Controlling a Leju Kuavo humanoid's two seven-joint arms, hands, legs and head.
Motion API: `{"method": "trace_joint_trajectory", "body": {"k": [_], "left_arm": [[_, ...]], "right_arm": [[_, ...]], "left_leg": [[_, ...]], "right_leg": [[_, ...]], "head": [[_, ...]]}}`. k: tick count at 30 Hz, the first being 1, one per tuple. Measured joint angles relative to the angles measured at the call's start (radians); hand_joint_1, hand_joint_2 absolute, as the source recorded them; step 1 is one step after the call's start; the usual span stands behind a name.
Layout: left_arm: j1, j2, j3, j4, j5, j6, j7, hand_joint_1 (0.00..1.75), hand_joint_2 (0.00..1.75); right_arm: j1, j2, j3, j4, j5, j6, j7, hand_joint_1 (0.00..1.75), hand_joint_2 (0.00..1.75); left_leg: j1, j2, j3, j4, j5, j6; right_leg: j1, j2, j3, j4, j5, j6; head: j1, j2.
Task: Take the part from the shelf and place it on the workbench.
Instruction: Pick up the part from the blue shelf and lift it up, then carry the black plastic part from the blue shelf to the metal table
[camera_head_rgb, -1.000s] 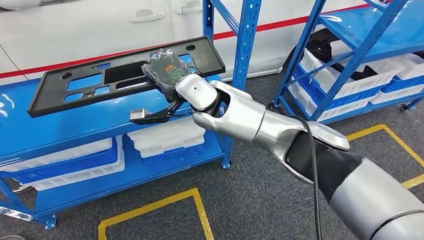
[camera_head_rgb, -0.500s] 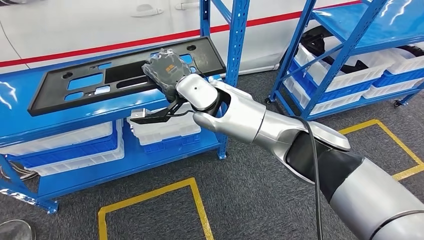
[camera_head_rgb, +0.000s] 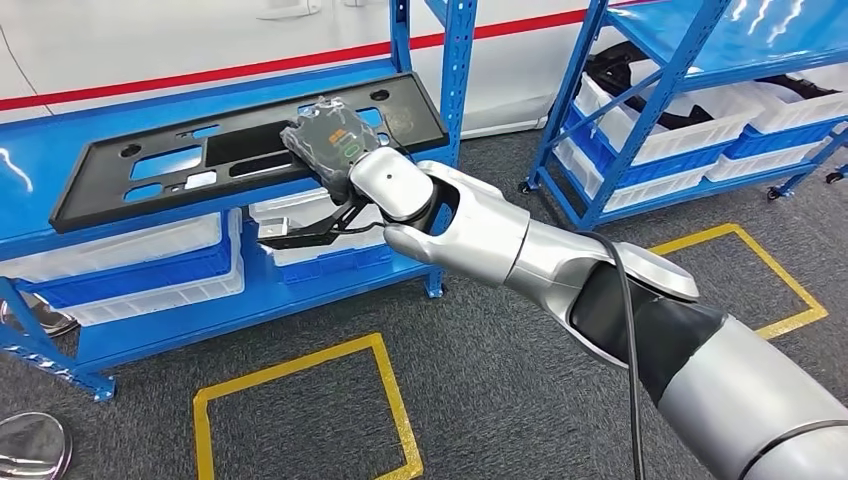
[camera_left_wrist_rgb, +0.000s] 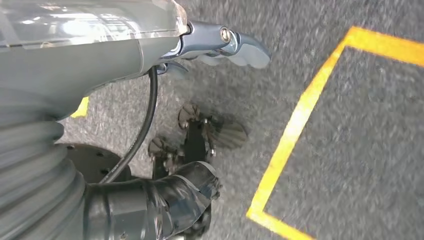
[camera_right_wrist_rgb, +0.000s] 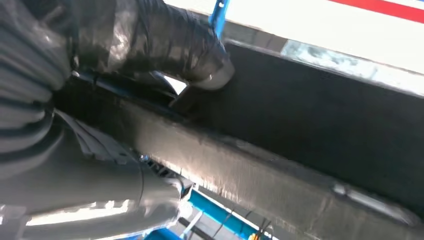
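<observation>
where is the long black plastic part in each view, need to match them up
Head view: the long black plastic part lies across the upper left, over the blue shelf, with the right hand gripping it near its right end.
Left wrist view: not in it; grey floor and a yellow line.
Right wrist view: its dark surface crosses the frame, the hand's thumb pressed on it.
Shared landmark: the blue shelf post.

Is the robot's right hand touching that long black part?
Touching. In the right wrist view, the right hand has its thumb pressed onto the long black part, with fingers underneath its edge.
</observation>
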Motion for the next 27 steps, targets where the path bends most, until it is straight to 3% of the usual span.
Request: {"method": "trace_joint_trajectory", "body": {"k": [1,3,5,6,7,8,9,11,13,14,16,17,18,19,21,22,23,24,26,27], "left_arm": [[0.0,0.001,0.0,0.0,0.0,0.0,0.0,0.0,1.75],[0.002,0.002,0.0,0.001,0.0,0.0,0.0,0.0,1.75],[0.002,0.002,0.0,0.001,0.0,0.0,0.0,0.0,1.75],[0.002,0.002,0.0,0.001,0.0,0.0,0.0,0.0,1.75],[0.001,0.002,0.0,0.001,0.0,0.0,0.0,0.0,1.75],[0.001,0.002,0.0,0.001,0.0,0.0,0.0,0.0,1.75],[0.001,0.003,0.0,0.001,0.0,0.0,0.0,0.0,1.75],[0.0,0.004,0.0,0.001,0.0,0.0,0.0,0.0,1.75],[-0.001,0.004,-0.001,0.001,-0.001,0.0,0.0,0.0,1.75],[-0.001,0.004,-0.001,0.001,-0.002,0.0,-0.001,0.0,1.75],[-0.001,0.004,-0.002,0.001,-0.003,0.0,-0.001,0.0,1.75],[-0.002,0.004,-0.003,0.001,-0.004,0.0,-0.001,0.0,1.75],[-0.003,0.004,-0.006,0.001,-0.004,0.0,-0.001,0.0,1.75],[-0.004,0.004,-0.008,0.001,-0.004,0.0,-0.001,0.0,1.75],[-0.006,0.005,-0.012,0.001,-0.004,0.0,-0.001,0.0,1.75],[-0.007,0.005,-0.014,0.001,-0.004,0.0,-0.001,0.0,1.75],[-0.007,0.006,-0.015,0.001,-0.004,0.0,-0.001,0.0,1.75],[-0.007,0.006,-0.016,0.001,-0.004,0.0,-0.001,0.0,1.75],[-0.007,0.005,-0.017,0.001,-0.004,0.0,-0.001,0.0,1.75],[-0.007,0.003,-0.017,0.001,-0.003,0.0,-0.001,0.0,1.75]], "right_arm": [[-0.001,0.0,0.0,0.0,0.0,0.0,0.0,1.75,1.75],[-0.002,0.001,0.0,0.0,0.0,0.0,0.0,1.75,1.75],[-0.002,0.002,0.0,0.0,0.0,0.0,0.0,1.75,1.75],[-0.001,0.003,0.0,0.0,0.0,0.0,0.0,1.75,1.75],[0.0,0.003,0.0,0.0,0.0,0.0,0.0,1.75,1.75],[0.002,0.003,0.0,0.0,0.0,0.0,0.0,1.75,1.75],[0.003,0.003,0.0,0.0,0.0,0.001,0.0,1.75,1.75],[0.002,0.003,0.0,0.0,0.0,0.0,0.0,1.75,1.75],[0.0,0.003,0.0,-0.001,-0.004,0.002,-0.001,1.75,1.75],[-0.001,0.004,0.0,0.0,-0.009,0.002,-0.003,1.75,1.75],[0.001,0.005,0.0,0.002,-0.017,0.003,-0.01,1.75,1.75],[0.002,0.005,0.0,0.004,-0.02,0.003,-0.014,1.75,1.75],[0.003,0.005,0.0,0.006,-0.022,0.002,-0.017,1.75,1.75],[0.004,0.005,0.0,0.007,-0.023,0.001,-0.02,1.75,1.75],[0.006,0.005,0.0,0.007,-0.025,0.0,-0.024,1.75,1.75],[0.008,0.005,0.0,0.008,-0.025,0.0,-0.024,1.75,1.75],[0.009,0.005,0.0,0.008,-0.026,0.0,-0.025,1.75,1.75],[0.009,0.005,0.0,0.009,-0.027,0.0,-0.025,1.75,1.75],[0.007,0.006,0.0,0.009,-0.029,0.0,-0.025,1.75,1.75],[0.003,0.006,0.0,0.008,-0.03,0.0,-0.025,1.75,1.75]], "left_leg": [[0.0,-0.002,-0.005,0.001,-0.001,-0.005],[0.001,-0.005,-0.026,0.046,-0.055,-0.016],[0.007,-0.006,-0.061,0.162,-0.149,-0.026],[0.01,-0.006,-0.074,0.224,-0.178,-0.03],[0.013,-0.005,-0.078,0.267,-0.186,-0.035],[0.015,-0.005,-0.066,0.28,-0.174,-0.038],[0.017,-0.005,-0.036,0.254,-0.148,-0.04],[0.02,-0.006,0.061,0.128,-0.115,-0.043],[0.017,-0.01,0.126,0.025,-0.124,-0.036],[0.014,-0.013,0.134,0.006,-0.131,-0.031],[0.013,-0.012,0.123,-0.001,-0.118,-0.016],[0.014,-0.01,0.114,-0.003,-0.108,-0.006],[0.014,-0.008,0.104,-0.006,-0.096,0.005],[0.015,-0.005,0.092,-0.008,-0.085,0.014],[0.01,-0.004,0.064,-0.007,-0.063,0.023],[0.008,-0.004,0.051,-0.006,-0.053,0.024],[0.005,-0.004,0.037,-0.006,-0.042,0.025],[0.002,-0.004,0.023,-0.005,-0.032,0.024],[-0.003,-0.005,0.0,-0.003,-0.013,0.023],[-0.005,-0.005,-0.008,-0.002,-0.004,0.021]], "right_leg": [[-0.002,-0.002,-0.005,-0.005,0.011,-0.005],[-0.011,-0.006,-0.022,-0.016,0.035,-0.018],[-0.013,-0.008,-0.047,-0.017,0.057,-0.026],[-0.013,-0.008,-0.06,-0.016,0.066,-0.026],[-0.013,-0.008,-0.073,-0.013,0.075,-0.024],[-0.014,-0.008,-0.085,-0.01,0.082,-0.021],[-0.016,-0.008,-0.097,-0.007,0.089,-0.018],[-0.017,-0.008,-0.117,0.005,0.1,-0.007],[-0.015,-0.009,-0.13,0.013,0.112,0.004],[-0.014,-0.009,-0.134,0.013,0.119,0.01],[-0.015,-0.008,-0.139,0.01,0.13,0.023],[-0.016,-0.007,-0.146,0.016,0.118,0.028],[-0.018,-0.006,-0.156,0.038,0.088,0.031],[-0.02,-0.004,-0.17,0.078,0.042,0.032],[-0.02,-0.003,-0.196,0.199,-0.052,0.034],[-0.02,-0.003,-0.202,0.255,-0.075,0.034],[-0.019,-0.002,-0.196,0.288,-0.073,0.033],[-0.017,-0.002,-0.176,0.289,-0.051,0.029],[-0.009,-0.001,-0.094,0.198,0.0,0.011],[-0.003,-0.001,-0.041,0.122,0.003,-0.001]], "head": [[0.0,0.0],[0.0,0.0],[0.0,0.0],[0.0,0.0],[0.0,0.0],[0.0,0.0],[0.0,0.0],[0.0,0.0],[0.0,0.0],[0.0,0.0],[0.0,0.0],[0.0,0.0],[0.0,0.0],[0.0,0.0],[0.0,0.0],[0.0,0.0],[0.0,0.0],[0.0,0.0],[0.0,0.0],[0.0,0.0]]}}
